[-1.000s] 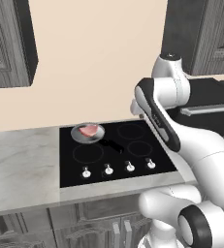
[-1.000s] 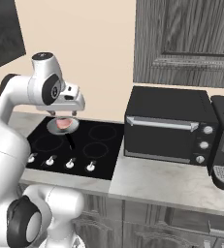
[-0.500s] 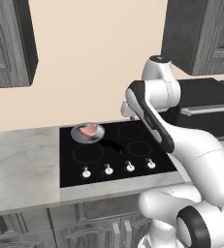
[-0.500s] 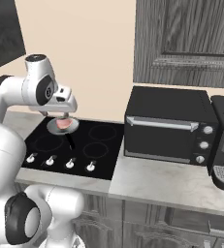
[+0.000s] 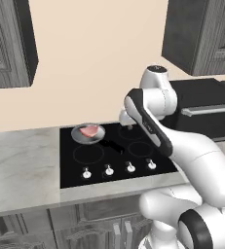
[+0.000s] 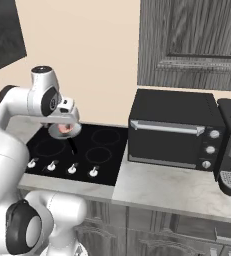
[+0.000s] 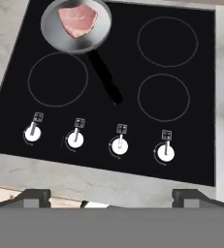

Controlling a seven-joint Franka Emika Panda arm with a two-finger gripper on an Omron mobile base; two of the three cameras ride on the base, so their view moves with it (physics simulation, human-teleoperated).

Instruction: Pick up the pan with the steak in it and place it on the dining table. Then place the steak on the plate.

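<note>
Pan (image 7: 75,25) with steak (image 7: 77,20) sits on cooktop (image 7: 181,140) rear-left burner, handle toward centre; gripper (image 7: 111,197) above, fingers spread wide, holding nothing.

Pan (image 7: 76,35): grey metal, smooth, dull satin sheen; straight handle black and matt.
Steak (image 7: 77,20): raw pinkish-red meat, slightly mottled, paler along the edge.
Cooktop (image 7: 133,72): black glass-like panel, smooth and flat, thin pale ring markings; four knobs (image 7: 119,145) white, smooth, plastic-looking.
Counter (image 5: 21,160): light grey marble-look stone, faintly veined, smooth.
Cabinets (image 6: 192,42): dark grey wood grain, matt.
Toaster oven (image 6: 174,127): black matt casing, brushed metallic handle bar.
Wall (image 5: 94,58): plain beige, matt.
</note>
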